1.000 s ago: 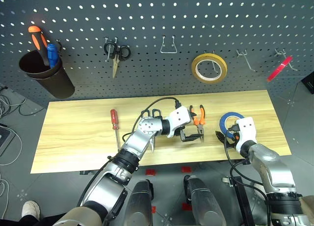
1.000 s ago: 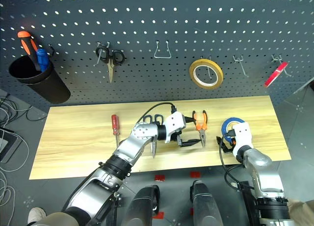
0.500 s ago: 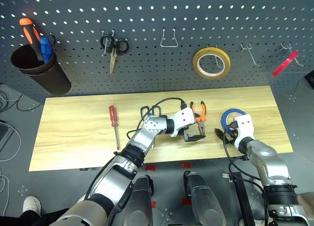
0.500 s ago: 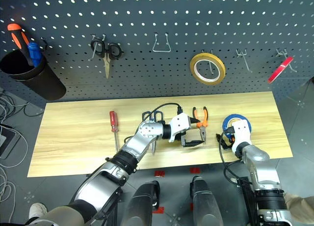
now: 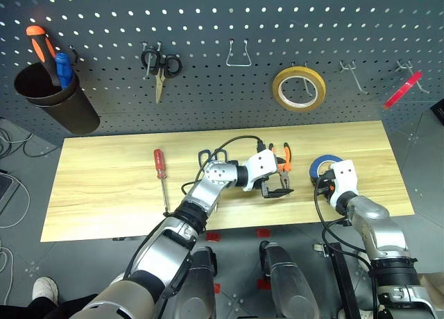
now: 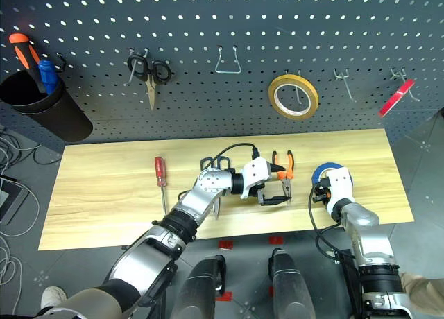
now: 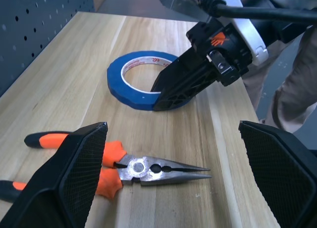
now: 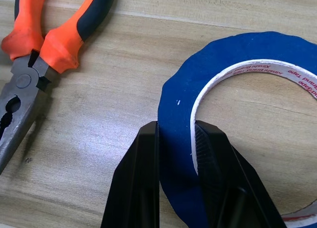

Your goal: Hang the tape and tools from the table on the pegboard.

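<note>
Barely started: nothing from the bench (image 5: 104, 187) hung yet. Right claw (image 8: 176, 139) pinching the near wall of the blue tape (image 8: 237, 114), one finger outside, one inside the ring, roll flat on the wood. Left claw (image 7: 173, 183) spread wide, hovering over the orange pliers (image 7: 124, 166), touching nothing. Scissors (image 5: 208, 159) and red screwdriver (image 5: 161, 173) lying further left. Beyond, pegboard (image 5: 208, 55) hooks waiting.

- The left gripper (image 5: 279, 188) hangs wide open over the pliers (image 5: 282, 168), blocking the way in from above.
- The right gripper (image 8: 177, 139) pinches the blue tape (image 8: 237, 119) wall.
- Bare table (image 5: 104, 187) lies left of the red screwdriver (image 5: 161, 172).
</note>
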Controlling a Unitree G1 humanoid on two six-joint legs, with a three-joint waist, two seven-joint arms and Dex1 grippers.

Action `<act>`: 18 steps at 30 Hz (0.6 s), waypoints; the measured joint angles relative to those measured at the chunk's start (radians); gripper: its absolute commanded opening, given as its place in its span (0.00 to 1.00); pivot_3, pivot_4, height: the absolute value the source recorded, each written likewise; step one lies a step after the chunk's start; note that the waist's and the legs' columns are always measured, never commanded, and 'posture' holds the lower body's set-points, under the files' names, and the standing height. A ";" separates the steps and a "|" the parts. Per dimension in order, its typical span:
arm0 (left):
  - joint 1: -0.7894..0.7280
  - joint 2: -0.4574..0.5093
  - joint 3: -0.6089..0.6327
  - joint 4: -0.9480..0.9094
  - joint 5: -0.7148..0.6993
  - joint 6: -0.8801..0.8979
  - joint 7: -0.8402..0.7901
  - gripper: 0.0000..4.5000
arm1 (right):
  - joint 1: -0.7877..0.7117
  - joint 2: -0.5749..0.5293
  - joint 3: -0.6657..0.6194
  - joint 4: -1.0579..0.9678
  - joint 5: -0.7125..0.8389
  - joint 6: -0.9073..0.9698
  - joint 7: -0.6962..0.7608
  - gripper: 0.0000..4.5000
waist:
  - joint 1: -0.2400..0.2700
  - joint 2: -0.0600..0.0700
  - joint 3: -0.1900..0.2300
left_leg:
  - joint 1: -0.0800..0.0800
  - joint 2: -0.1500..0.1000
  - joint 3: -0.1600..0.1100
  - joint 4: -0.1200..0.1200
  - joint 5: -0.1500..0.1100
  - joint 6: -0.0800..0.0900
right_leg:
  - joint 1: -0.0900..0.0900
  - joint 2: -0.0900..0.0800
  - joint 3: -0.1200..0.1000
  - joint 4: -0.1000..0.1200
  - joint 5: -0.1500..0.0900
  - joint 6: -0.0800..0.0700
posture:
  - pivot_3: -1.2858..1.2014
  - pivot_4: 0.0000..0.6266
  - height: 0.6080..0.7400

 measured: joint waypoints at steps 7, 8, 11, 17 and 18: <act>0.131 0.019 0.008 -0.192 -0.020 0.055 0.002 1.00 | 0.117 0.009 0.009 -0.143 -0.035 -0.022 -0.045 0.16 | 0.000 0.001 -0.002 | -0.003 0.003 0.000 0.000 0.002 -0.004 | -0.004 -0.001 0.000 0.000 0.000 0.000 | 0.52 0.56 1.00; 0.154 0.029 0.013 -0.243 -0.027 0.083 0.003 1.00 | 0.136 0.013 0.013 -0.179 -0.046 -0.037 -0.056 0.16 | -0.002 0.002 -0.002 | -0.003 0.002 0.000 0.000 0.002 -0.004 | -0.004 -0.001 0.000 0.000 0.000 0.000 | 0.52 0.55 1.00; 0.213 0.057 0.040 -0.412 -0.062 0.187 0.020 1.00 | 0.173 0.021 0.022 -0.291 -0.082 -0.096 -0.094 0.16 | -0.005 0.003 -0.007 | -0.003 0.002 0.000 0.000 0.004 -0.006 | -0.004 -0.002 0.000 0.001 0.001 0.001 | 0.52 0.48 1.00; 0.274 0.075 0.098 -0.683 -0.103 0.408 0.134 1.00 | 0.185 0.065 0.051 -0.460 -0.212 -0.256 -0.214 0.16 | -0.004 0.004 -0.048 | -0.007 0.000 -0.002 0.000 0.004 -0.007 | -0.006 -0.004 -0.002 -0.001 0.001 0.001 | 0.51 0.38 1.00; 0.282 0.074 0.102 -0.717 -0.104 0.433 0.155 1.00 | 0.184 0.073 0.056 -0.472 -0.234 -0.277 -0.233 0.16 | -0.004 0.003 -0.055 | -0.007 -0.001 -0.002 0.000 0.004 -0.007 | -0.005 -0.004 -0.003 -0.002 0.001 0.001 | 0.51 0.38 1.00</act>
